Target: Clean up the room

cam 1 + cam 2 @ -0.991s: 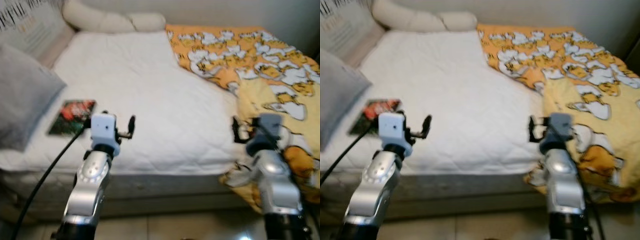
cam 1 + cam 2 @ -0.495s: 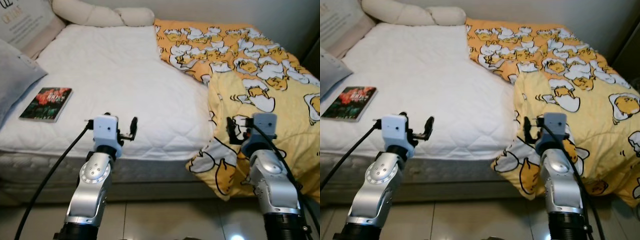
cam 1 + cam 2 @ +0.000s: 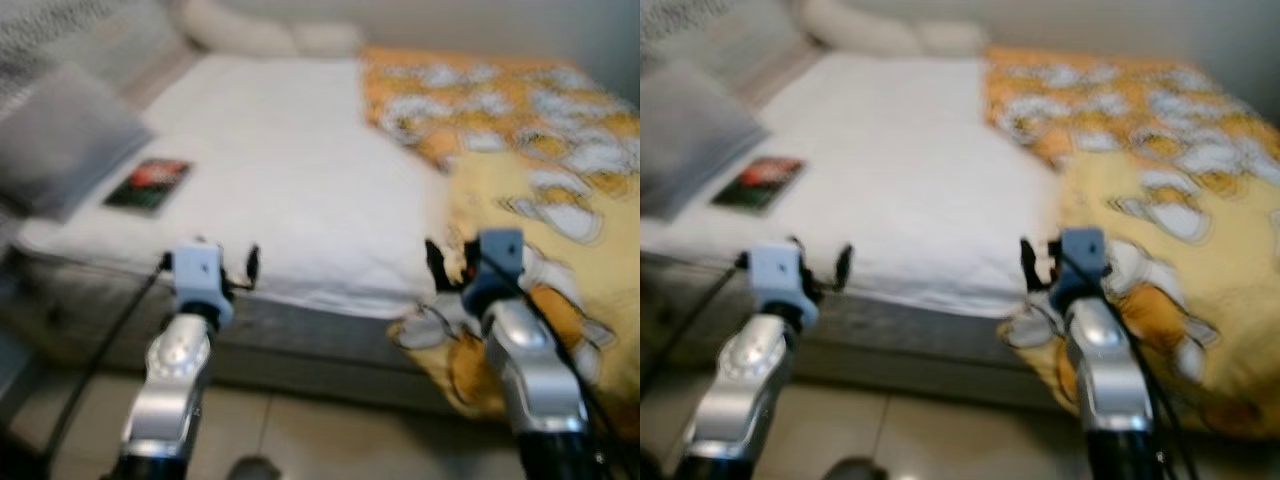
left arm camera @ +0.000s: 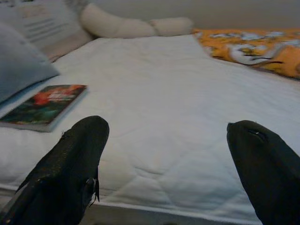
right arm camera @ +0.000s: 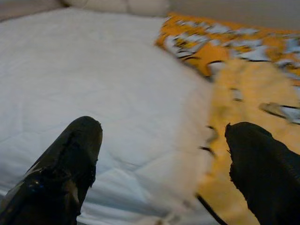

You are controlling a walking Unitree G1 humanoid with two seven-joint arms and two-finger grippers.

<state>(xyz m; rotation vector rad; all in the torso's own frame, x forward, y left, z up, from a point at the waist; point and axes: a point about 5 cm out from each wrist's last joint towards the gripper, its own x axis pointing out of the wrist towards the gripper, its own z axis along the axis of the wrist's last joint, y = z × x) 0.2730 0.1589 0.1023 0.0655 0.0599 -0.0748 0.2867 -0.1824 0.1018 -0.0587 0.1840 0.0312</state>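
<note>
Book (image 3: 148, 185) lay flat on white mattress (image 3: 300, 170), ahead and outboard of left gripper (image 3: 222, 270), long axis running away from it. Left arm likely nearer. Both grippers wide open, empty. Right gripper (image 3: 450, 268) sat at yellow blanket (image 3: 560, 200) edge, well apart from book.

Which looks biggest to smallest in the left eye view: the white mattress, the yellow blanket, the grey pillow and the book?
1. white mattress
2. yellow blanket
3. grey pillow
4. book
The view is blurred, and the blanket and pillow run off the frame, so their full sizes stay unsure.
</note>
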